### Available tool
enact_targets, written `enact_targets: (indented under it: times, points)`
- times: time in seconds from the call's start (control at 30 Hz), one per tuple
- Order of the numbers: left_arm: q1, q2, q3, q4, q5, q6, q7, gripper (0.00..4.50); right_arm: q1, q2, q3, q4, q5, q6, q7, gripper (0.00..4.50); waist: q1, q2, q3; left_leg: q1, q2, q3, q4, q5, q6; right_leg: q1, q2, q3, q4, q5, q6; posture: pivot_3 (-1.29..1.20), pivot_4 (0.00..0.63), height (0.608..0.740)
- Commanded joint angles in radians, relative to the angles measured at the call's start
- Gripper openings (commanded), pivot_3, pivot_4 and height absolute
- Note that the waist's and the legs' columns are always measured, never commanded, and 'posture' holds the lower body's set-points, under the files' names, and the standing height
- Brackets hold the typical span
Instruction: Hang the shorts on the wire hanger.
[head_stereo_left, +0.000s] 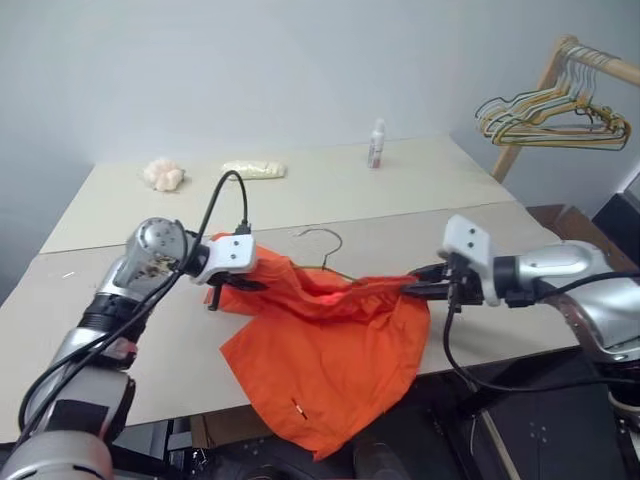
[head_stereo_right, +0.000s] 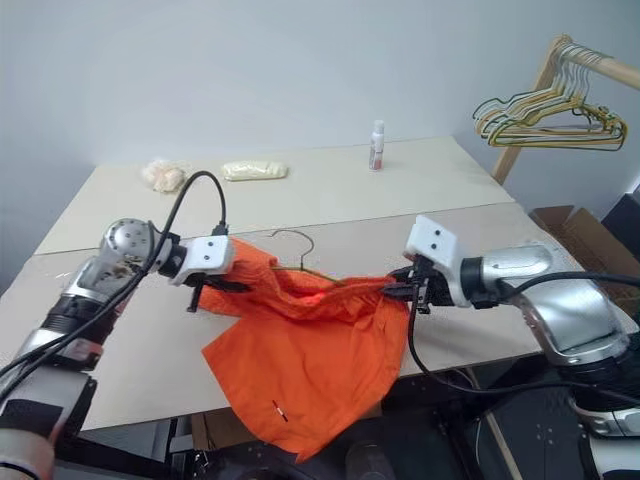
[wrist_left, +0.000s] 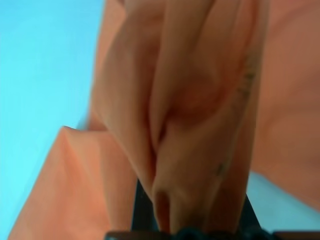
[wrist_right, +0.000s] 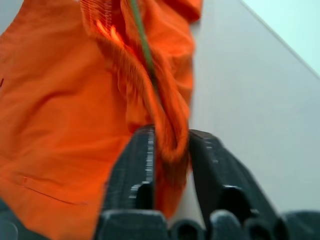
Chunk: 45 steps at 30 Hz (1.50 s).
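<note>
**Orange shorts stretched between two grippers, hanger wire threaded inside**

Head views: the left gripper (head_stereo_left: 228, 290) is clenched on one bunched end of the shorts (head_stereo_left: 325, 365); the right gripper (head_stereo_left: 425, 285) meets the opposite waistband end. Between them the fabric sags and drapes over the near edge of the table (head_stereo_left: 130, 350). The wire hanger (head_stereo_left: 322, 240) shows its hook just behind the cloth, about midway between the grippers.

Left wrist view: folds of orange cloth are pinched tight between the fingers (wrist_left: 142, 205).

Right wrist view: the black fingers (wrist_right: 132, 170) stand slightly parted around the gathered waistband, with the olive wire running away from them through the fabric. Whether they actually grip it, I cannot tell.

The shorts look light, soft and limp, likely to slide off thin wire; the elastic waistband seems the firmest hold.

Containers in view: a small bottle on the far side of the table and a cardboard box at the right edge.
</note>
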Motion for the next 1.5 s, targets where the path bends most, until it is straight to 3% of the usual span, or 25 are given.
enact_targets:
  times: [0.03,0.13,0.3,0.57,0.8,0.9,1.2,1.4,1.43,1.5]
  points:
    - [-0.041,0.003,0.028,0.001,-0.011,0.012,0.007,0.0,-0.023,-0.025,-0.055,-0.008,-0.016,0.011,-0.023,2.69,-0.004,0.0,0.0,0.0,0.0,0.0,0.0,0.0,0.0,0.0,0.0,0.0,0.0,0.0,0.0,-0.26,0.0,0.74]
    - [-0.034,0.008,0.03,0.001,-0.011,0.007,0.006,0.0,-0.037,-0.049,-0.129,-0.011,0.006,0.026,-0.034,3.68,-0.007,0.0,0.0,0.0,0.0,0.0,0.0,0.0,0.0,0.0,0.0,0.0,0.0,0.0,0.0,-0.26,0.0,0.74]
    - [-0.034,0.01,0.023,0.005,-0.007,-0.007,-0.002,0.0,-0.123,0.006,-0.152,-0.073,0.075,0.104,-0.068,3.68,-0.012,0.0,0.0,0.002,0.001,0.0,0.0,0.0,0.0,0.0,0.0,0.001,0.0,0.0,0.0,-0.27,0.0,0.74]
    - [-0.073,0.011,-0.022,0.035,0.074,-0.063,0.02,0.0,-0.264,0.255,0.091,-0.005,-0.001,0.16,-0.18,3.68,-0.028,0.0,0.0,0.001,0.001,0.0,0.0,0.0,0.0,0.0,0.0,0.001,0.003,0.0,0.0,-0.26,0.0,0.74]
    - [-0.105,0.001,-0.028,0.053,0.104,-0.091,0.032,0.0,-0.295,0.387,0.163,0.121,-0.082,0.105,-0.227,3.68,-0.031,0.0,0.0,0.0,-0.001,-0.001,0.0,0.0,0.0,-0.002,0.0,0.0,0.007,0.0,0.0,-0.25,0.0,0.74]
    - [-0.102,-0.003,-0.019,0.042,0.093,-0.084,0.027,0.0,-0.291,0.413,0.166,0.132,-0.085,0.093,-0.22,3.11,-0.034,0.0,0.0,0.0,-0.001,-0.001,0.0,0.0,0.0,-0.002,0.0,0.0,0.007,0.0,0.0,-0.25,0.0,0.74]
    - [-0.091,-0.011,0.014,0.021,0.053,-0.063,0.036,0.0,-0.272,0.445,0.156,0.157,-0.101,0.004,-0.188,0.09,-0.035,0.0,0.0,0.001,-0.001,-0.001,0.0,0.0,0.0,-0.003,0.0,0.0,0.007,0.0,0.0,-0.24,0.0,0.74]
    - [-0.098,-0.031,0.082,-0.002,-0.055,0.036,0.002,0.0,-0.236,0.398,0.152,0.184,-0.109,-0.141,-0.076,0.02,-0.032,0.0,0.0,0.0,-0.002,-0.001,0.0,0.0,0.0,-0.003,0.0,0.0,0.007,0.0,0.0,-0.22,0.0,0.74]
    - [-0.097,-0.026,0.093,-0.013,-0.082,0.046,-0.021,0.58,-0.234,0.391,0.153,0.192,-0.113,-0.156,-0.062,0.0,-0.033,0.0,0.0,0.0,-0.002,-0.001,0.0,0.0,0.0,-0.003,0.0,0.0,0.007,0.0,0.0,-0.22,0.0,0.74]
    - [-0.094,-0.015,0.111,-0.032,-0.114,0.076,-0.04,0.99,-0.234,0.386,0.153,0.206,-0.12,-0.176,-0.047,0.0,-0.035,0.0,0.0,0.0,-0.001,-0.001,0.0,0.0,0.0,-0.003,0.0,0.0,0.007,0.0,0.0,-0.21,0.0,0.74]
